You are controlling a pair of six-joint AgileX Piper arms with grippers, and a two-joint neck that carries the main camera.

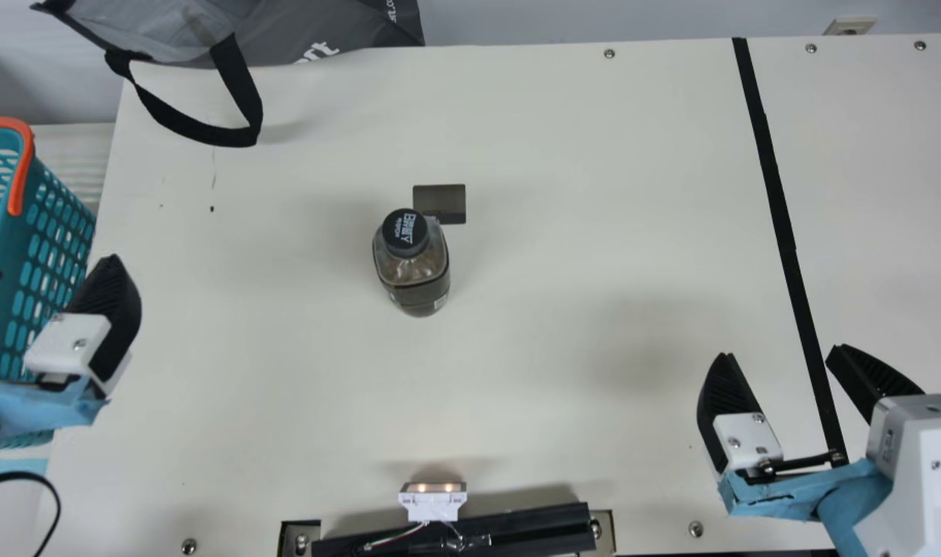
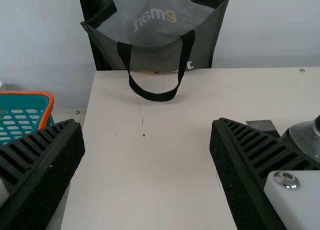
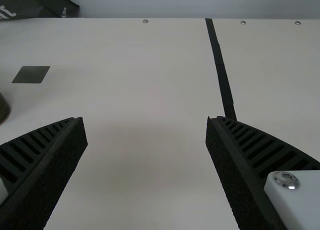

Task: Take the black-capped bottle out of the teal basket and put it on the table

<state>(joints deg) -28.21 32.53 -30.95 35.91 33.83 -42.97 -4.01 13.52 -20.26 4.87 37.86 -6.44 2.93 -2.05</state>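
Cream counter (image 1: pixel 563 139) with the black-capped bottle (image 1: pixel 412 271) standing out of the teal basket (image 1: pixel 49 232); both hands released.

The bottle, dark and filled in its lower part, stands upright on the counter, left of the middle in the main view, its black cap (image 1: pixel 405 232) uppermost; a dark flat rectangle (image 1: pixel 439 198) lies near it, on the side toward the far edge. The basket, with orange handles (image 1: pixel 24 166), sits beyond the counter's left edge; the left hand (image 1: pixel 50 265) is beside it, its finger overlapping the basket wall in the main view; the left wrist view confirms two ribbed fingers spread well apart, with part of the bottle outside them. The right hand (image 1: pixel 783 353) is above the counter's near right part, close to a black stripe (image 1: pixel 780 216); its fingers also stand wide apart. At the far left, a grey bag (image 1: pixel 316 31) extends a black strap (image 1: pixel 230 135) over the surface; at the near edge, a small white fixture (image 1: pixel 432 503) bears two glowing lights, just beside a long black bar (image 1: pixel 501 530).
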